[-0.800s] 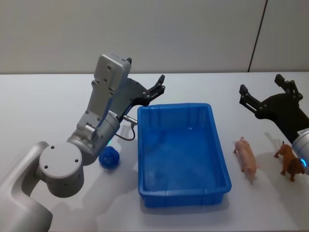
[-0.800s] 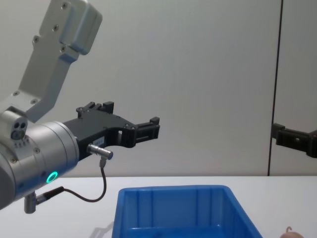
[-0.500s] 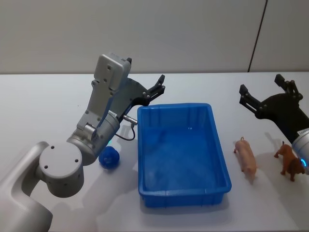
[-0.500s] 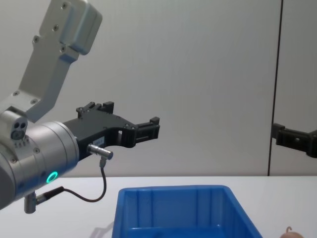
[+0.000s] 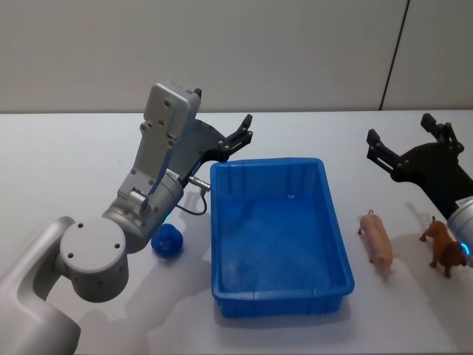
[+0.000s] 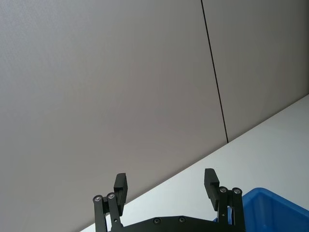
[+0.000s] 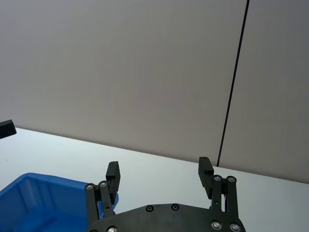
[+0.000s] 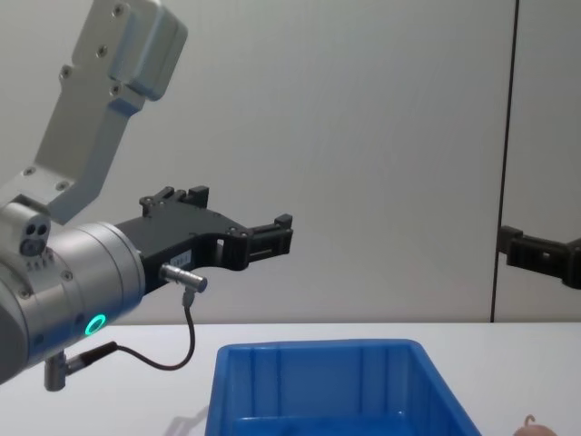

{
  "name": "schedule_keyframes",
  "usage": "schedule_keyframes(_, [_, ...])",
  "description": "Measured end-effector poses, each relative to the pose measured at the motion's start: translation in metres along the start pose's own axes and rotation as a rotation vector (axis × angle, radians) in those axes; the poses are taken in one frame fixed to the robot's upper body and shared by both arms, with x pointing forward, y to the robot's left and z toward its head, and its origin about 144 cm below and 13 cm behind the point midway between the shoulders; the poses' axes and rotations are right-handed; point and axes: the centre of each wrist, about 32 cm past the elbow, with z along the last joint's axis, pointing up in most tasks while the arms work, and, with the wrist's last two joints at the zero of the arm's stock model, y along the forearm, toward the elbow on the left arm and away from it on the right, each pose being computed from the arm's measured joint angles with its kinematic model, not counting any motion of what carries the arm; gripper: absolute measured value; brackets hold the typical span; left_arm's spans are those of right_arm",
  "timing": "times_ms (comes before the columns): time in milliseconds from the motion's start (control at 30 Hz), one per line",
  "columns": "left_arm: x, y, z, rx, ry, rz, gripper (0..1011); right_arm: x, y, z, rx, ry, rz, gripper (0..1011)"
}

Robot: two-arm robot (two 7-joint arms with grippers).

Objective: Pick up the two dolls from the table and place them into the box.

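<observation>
1. The right pincer (image 5: 399, 128) hangs above the far right part of the table (image 5: 59, 163), its jaws spread wide and holding nothing (the right wrist view looks out level towards the wall rather than down at the table).
2. Both dolls lie nearer the robot's body than this pincer. The pink pig (image 5: 376, 242) is on the side towards the box, and the brown animal (image 5: 441, 248) stands further right, partly behind the right arm's wrist.
3. The pig stands upright, its long axis running far to near, roughly along the right wall of the box. A grasp across its body would likely need the jaws set crosswise to that line.
4. The right arm is clearly the nearer one for both dolls, since the box sits between them and the left arm.
5. The left pincer (image 5: 247, 127) is raised over the far left corner of the box, jaws also wide and empty (it seems idle).
6. The box (image 5: 341, 255) stands in the middle of the table, just left of the pig, and has nothing inside.
7. A small blue ball (image 5: 167, 240) rests on the table outside the box, beside the left arm.
</observation>
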Motion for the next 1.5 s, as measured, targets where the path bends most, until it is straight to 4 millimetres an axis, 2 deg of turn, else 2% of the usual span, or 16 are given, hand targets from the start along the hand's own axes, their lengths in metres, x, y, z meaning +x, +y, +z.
schedule_keyframes(400, [0.000,0.000,0.000,0.000,0.000,0.000,1001,0.016,-0.009,-0.001,-0.040,-0.022,-0.019,1001])
schedule_keyframes(833, [0.000,0.000,0.000,0.000,0.000,0.000,1001,0.035,-0.040,0.000,-0.130,-0.059,-0.039,1001])
schedule_keyframes(1500, [0.000,0.000,0.000,0.000,0.000,0.000,1001,0.035,-0.083,-0.013,-0.313,-0.057,-0.037,1001])
